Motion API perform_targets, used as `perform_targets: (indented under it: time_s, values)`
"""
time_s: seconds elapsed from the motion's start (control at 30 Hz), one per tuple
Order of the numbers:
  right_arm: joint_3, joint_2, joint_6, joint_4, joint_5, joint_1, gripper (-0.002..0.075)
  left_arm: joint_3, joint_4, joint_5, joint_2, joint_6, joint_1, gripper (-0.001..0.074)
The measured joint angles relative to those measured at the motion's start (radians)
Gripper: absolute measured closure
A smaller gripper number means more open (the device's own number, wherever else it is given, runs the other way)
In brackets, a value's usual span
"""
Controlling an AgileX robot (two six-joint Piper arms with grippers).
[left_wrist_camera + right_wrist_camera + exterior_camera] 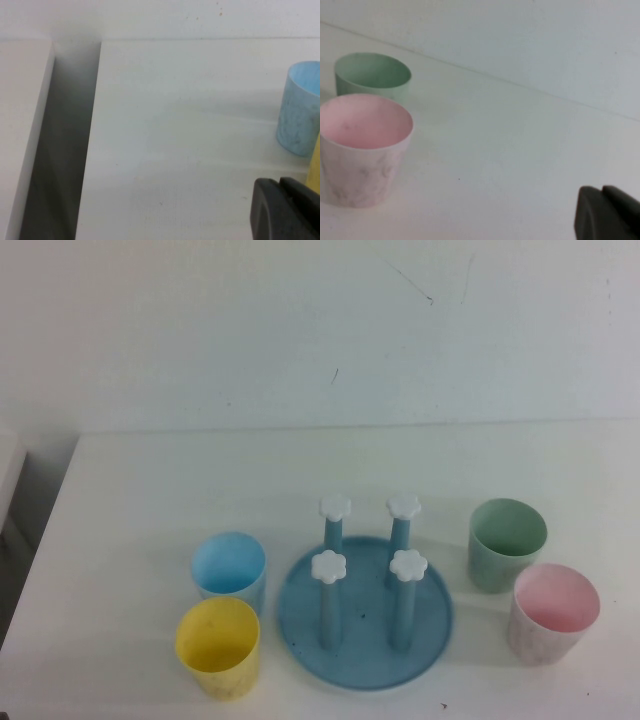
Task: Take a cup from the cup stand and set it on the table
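The pale pink cup [553,613] stands upright on the white table [150,490], right of the cup stand; it also shows in the right wrist view [364,150]. The blue cup stand [300,615] sits at the front middle, and its four white-capped posts are all bare. Neither arm shows in the high view. My left gripper [281,184] is shut and empty, well above the table near its left side. My right gripper [601,192] is shut and empty, well above the table, apart from the pink cup.
A green cup [507,543] stands just behind the pink one. A light blue cup [229,571] and a yellow cup [218,647] stand left of the stand. A dark gap [65,150] runs along the table's left edge, beside another white surface [20,125].
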Motion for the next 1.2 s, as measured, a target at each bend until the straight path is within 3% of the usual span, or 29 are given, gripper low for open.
perform_targets:
  time_s: [0.23,1.2]
  values:
    - [0.049,-0.066,0.002,0.045,0.063,-0.071,0.0727,0.000,0.000,0.000,0.000,0.000,0.000,0.0737]
    - [0.049,-0.068,0.002,0.075,0.128,-0.074,0.0727,0.000,0.000,0.000,0.000,-0.002,0.000,0.0737]
